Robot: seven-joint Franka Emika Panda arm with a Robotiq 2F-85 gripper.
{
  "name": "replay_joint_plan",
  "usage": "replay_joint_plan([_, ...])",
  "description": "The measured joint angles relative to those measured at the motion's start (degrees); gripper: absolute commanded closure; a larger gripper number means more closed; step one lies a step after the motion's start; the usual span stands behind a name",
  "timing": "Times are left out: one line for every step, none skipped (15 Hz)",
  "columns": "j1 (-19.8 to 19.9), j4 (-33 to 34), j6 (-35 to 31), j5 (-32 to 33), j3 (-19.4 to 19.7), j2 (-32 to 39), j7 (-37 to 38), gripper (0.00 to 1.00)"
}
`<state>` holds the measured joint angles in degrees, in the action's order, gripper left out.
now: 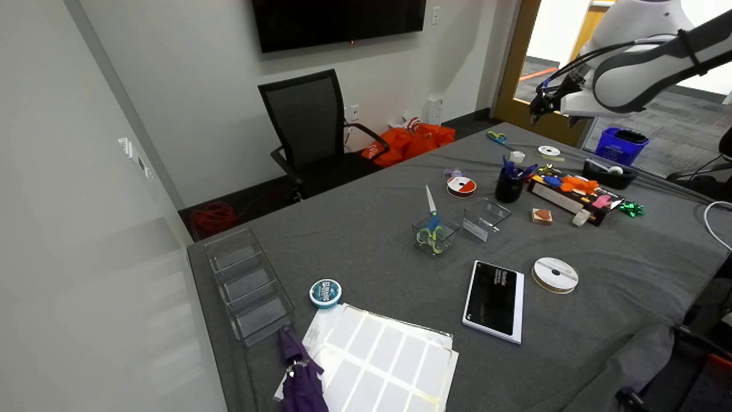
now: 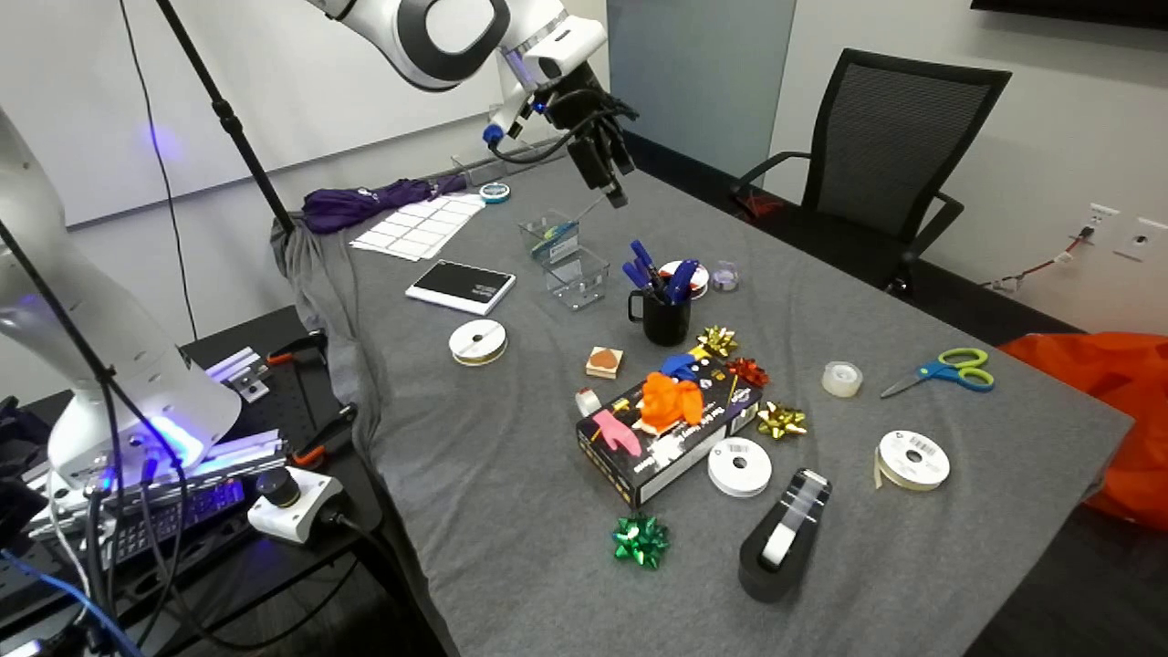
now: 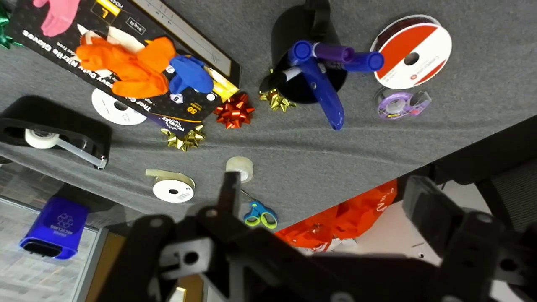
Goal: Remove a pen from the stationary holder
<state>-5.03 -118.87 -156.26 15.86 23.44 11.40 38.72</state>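
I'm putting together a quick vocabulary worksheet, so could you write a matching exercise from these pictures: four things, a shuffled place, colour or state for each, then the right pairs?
1. Pens
2. Bin
3. Tape dispenser
4. Jaws

A. Black, with a roll of tape fitted
B. Apart, gripping nothing
C. Sticking up out of the black holder
D. Blue, with a recycling mark

Pairs: 1-C; 2-D; 3-A; 4-B

The arm (image 2: 461, 32) angles its claw (image 3: 329, 191) downward, fingers (image 3: 432, 214) wide apart.
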Motion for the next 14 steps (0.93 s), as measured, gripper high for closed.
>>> replay_joint_plan([0.6,0.0,0.0,0.0,-0.6,0.0,0.0,0.00])
replay_joint_plan([1.2,0.0,0.0,0.0,-1.3,0.2,0.0,0.00])
replay_joint_plan([1.8,0.0,0.0,-0.2,-1.9,0.5,0.0,0.00])
replay_joint_plan([2.5,0.0,-0.1,-0.4,-2.5,1.1,-0.1,0.00])
replay_joint_plan([3.1,0.0,-0.1,-0.8,-3.0,1.8,-0.1,0.00])
replay_joint_plan([3.7,0.0,-0.1,-1.4,-3.5,2.5,-0.3,0.00])
replay_joint_plan([4.3,0.1,-0.1,-2.4,-4.0,3.2,-1.0,0.00])
replay_joint_plan([4.9,0.1,-0.1,-3.9,-4.7,3.9,-2.4,0.00])
replay_joint_plan([5.7,0.2,-0.1,-5.7,-5.5,4.6,-4.5,0.00])
replay_joint_plan([6.3,0.3,-0.1,-7.5,-6.3,5.2,-6.6,0.00])
replay_joint_plan([6.8,0.4,-0.1,-8.9,-7.0,5.8,-8.4,0.00])
replay_joint_plan([7.2,0.7,-0.1,-10.0,-7.4,6.5,-9.8,0.00])
replay_joint_plan([7.4,1.0,-0.1,-10.9,-7.7,7.2,-10.9,0.00])
replay_joint_plan([7.5,1.3,-0.1,-11.7,-7.9,7.8,-11.7,0.00])
